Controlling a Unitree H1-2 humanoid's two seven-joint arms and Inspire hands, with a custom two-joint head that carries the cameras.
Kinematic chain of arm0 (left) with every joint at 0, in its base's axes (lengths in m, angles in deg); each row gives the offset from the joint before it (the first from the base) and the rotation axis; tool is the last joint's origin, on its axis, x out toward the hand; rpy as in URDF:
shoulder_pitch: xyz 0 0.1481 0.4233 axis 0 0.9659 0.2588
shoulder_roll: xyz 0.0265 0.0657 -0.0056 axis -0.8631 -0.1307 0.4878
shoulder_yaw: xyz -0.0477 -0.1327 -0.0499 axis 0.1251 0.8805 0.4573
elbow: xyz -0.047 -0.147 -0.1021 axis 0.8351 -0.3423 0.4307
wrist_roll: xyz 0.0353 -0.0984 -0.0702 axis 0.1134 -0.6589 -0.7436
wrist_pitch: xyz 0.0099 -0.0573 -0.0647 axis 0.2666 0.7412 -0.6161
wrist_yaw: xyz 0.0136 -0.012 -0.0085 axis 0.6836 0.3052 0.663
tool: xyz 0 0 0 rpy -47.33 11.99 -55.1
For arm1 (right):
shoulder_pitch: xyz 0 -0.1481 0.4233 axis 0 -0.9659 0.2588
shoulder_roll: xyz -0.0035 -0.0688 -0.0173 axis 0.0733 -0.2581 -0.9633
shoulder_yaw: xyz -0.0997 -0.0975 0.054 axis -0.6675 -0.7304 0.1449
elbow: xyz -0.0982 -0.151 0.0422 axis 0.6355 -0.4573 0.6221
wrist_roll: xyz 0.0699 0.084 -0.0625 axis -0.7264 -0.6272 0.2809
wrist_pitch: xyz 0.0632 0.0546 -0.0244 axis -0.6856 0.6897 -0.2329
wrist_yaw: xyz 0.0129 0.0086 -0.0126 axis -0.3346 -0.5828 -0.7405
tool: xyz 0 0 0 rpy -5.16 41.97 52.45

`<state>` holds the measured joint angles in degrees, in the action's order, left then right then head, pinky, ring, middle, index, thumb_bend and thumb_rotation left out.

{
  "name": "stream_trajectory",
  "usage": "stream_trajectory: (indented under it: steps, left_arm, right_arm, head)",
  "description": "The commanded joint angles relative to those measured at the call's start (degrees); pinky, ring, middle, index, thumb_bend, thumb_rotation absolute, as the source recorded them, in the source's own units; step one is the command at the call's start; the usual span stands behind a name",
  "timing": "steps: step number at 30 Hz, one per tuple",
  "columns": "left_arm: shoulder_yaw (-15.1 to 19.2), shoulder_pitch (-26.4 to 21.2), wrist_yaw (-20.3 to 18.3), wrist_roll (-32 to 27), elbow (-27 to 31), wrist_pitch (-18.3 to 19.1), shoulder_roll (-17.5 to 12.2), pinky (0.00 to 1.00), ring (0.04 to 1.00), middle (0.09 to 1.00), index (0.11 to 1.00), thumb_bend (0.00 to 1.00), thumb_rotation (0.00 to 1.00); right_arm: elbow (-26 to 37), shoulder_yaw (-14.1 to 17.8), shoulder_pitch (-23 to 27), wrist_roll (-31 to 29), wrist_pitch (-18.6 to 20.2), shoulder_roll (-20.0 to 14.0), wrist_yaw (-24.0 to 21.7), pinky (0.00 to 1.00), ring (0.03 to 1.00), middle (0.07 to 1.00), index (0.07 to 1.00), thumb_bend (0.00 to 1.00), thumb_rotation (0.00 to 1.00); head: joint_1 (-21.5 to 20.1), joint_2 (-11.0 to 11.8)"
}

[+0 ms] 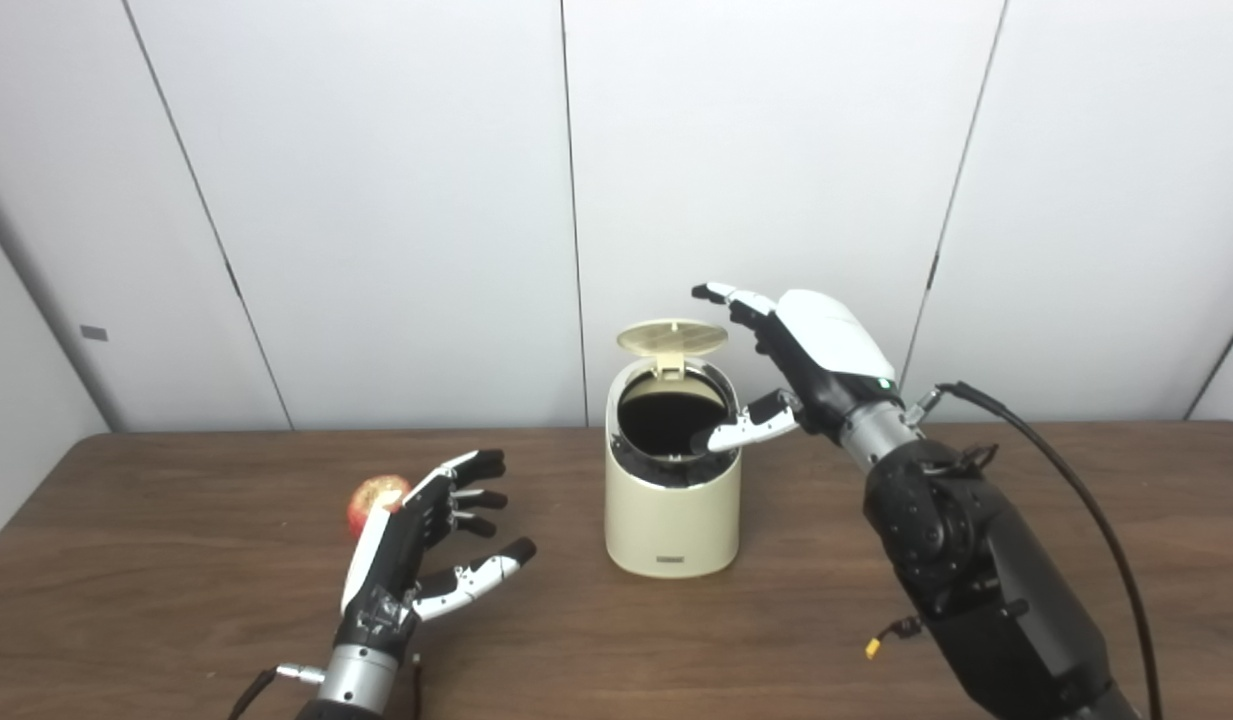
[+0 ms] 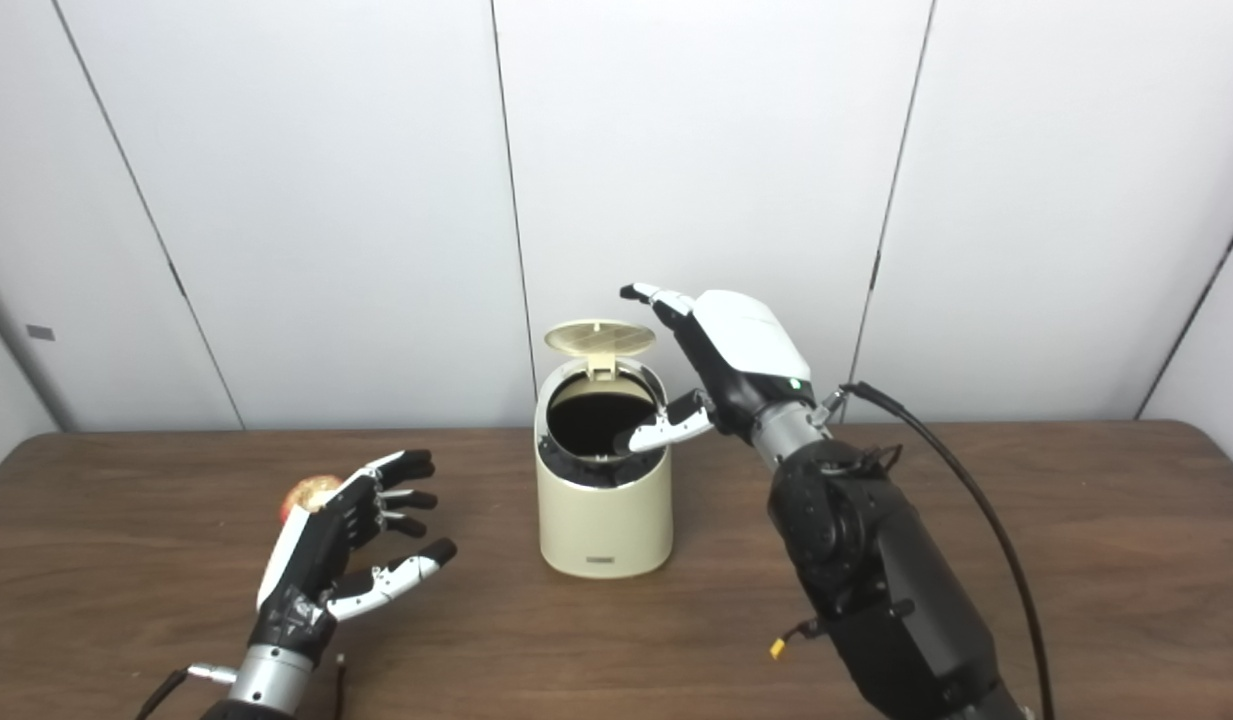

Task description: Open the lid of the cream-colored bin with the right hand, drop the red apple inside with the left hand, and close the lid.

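Observation:
The cream-colored bin point(image 1: 668, 510) stands mid-table with its round lid point(image 1: 672, 337) swung up at the back, showing a dark inside. My right hand point(image 1: 798, 362) hovers open just right of the bin's mouth; its thumb reaches over the rim and its fingertips point(image 1: 714, 292) are near the raised lid's edge. The red apple point(image 1: 372, 500) lies on the table left of the bin, partly hidden behind my left hand point(image 1: 428, 540). That hand is open, fingers spread, just right of and in front of the apple, holding nothing.
The brown wooden table point(image 1: 176, 600) spans the view, backed by white wall panels point(image 1: 376, 200). A black cable point(image 1: 1066, 480) loops from my right forearm. Nothing else lies on the table.

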<state>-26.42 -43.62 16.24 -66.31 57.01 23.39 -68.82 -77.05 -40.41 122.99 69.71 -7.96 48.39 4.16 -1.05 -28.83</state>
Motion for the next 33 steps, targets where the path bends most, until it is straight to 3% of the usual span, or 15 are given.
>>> stream_trajectory:
  steps: [1, 5, 10, 18, 22, 26, 29, 33]
  left_arm:
    - [0.07, -2.06, 0.34, -0.40, 1.37, -1.32, -0.42, 0.59, 0.701, 0.805, 0.810, 0.67, 0.14]
    - [0.07, -2.29, 0.41, -0.40, 0.93, -1.61, -0.41, 0.58, 0.698, 0.804, 0.809, 0.68, 0.15]
    - [0.17, -2.74, 0.60, -0.29, -0.17, -2.43, -0.61, 0.59, 0.699, 0.805, 0.815, 0.67, 0.16]
    - [0.25, -3.10, 0.61, -0.46, -1.05, -3.22, -0.66, 0.58, 0.696, 0.805, 0.815, 0.67, 0.15]
    - [0.30, -3.15, 0.52, -0.64, -0.85, -3.11, -0.63, 0.59, 0.699, 0.808, 0.823, 0.66, 0.14]
    - [0.35, -3.28, 0.49, -0.73, -0.75, -3.22, -0.68, 0.56, 0.696, 0.807, 0.820, 0.66, 0.14]
    - [0.38, -3.24, 0.57, -0.64, -0.62, -3.05, -0.62, 0.56, 0.697, 0.803, 0.815, 0.66, 0.13]
    - [0.31, -3.13, 0.47, -0.65, -0.44, -2.64, -0.54, 0.59, 0.699, 0.794, 0.812, 0.67, 0.13]
  right_arm:
    - [2.89, 2.08, 1.60, -0.52, -0.22, 0.37, 2.76, 0.62, 0.796, 0.871, 0.861, 0.79, 0.23]
    - [3.93, 5.82, -1.42, -4.21, -2.05, 1.75, 5.97, 0.58, 0.758, 0.855, 0.849, 0.77, 0.23]
    - [3.82, 9.48, -6.66, -11.14, -8.79, 3.75, 11.22, 0.61, 0.786, 0.867, 0.853, 0.70, 0.22]
    - [0.55, 10.55, -14.63, -14.69, -15.31, 4.08, 16.07, 0.70, 0.830, 0.879, 0.872, 0.71, 0.33]
    - [-2.35, 10.79, -17.69, -16.94, -19.40, 3.90, 17.34, 0.68, 0.805, 0.876, 0.875, 0.72, 0.33]
    - [-4.77, 10.93, -19.59, -18.63, -23.80, 4.29, 18.77, 0.69, 0.802, 0.884, 0.874, 0.75, 0.26]
    - [-6.06, 10.57, -20.57, -18.26, -25.45, 5.11, 20.08, 0.69, 0.812, 0.901, 0.874, 0.78, 0.19]
    - [-6.33, 10.37, -21.38, -18.42, -25.64, 5.97, 20.73, 0.69, 0.812, 0.906, 0.876, 0.80, 0.22]
  head:
    - [-0.03, -0.08]
    - [-0.36, -0.06]
    - [-0.13, 0.40]
    - [-0.44, 1.02]
    - [-0.44, 0.98]
    - [-0.53, 0.83]
    - [-0.73, 0.87]
    - [-0.21, 1.04]
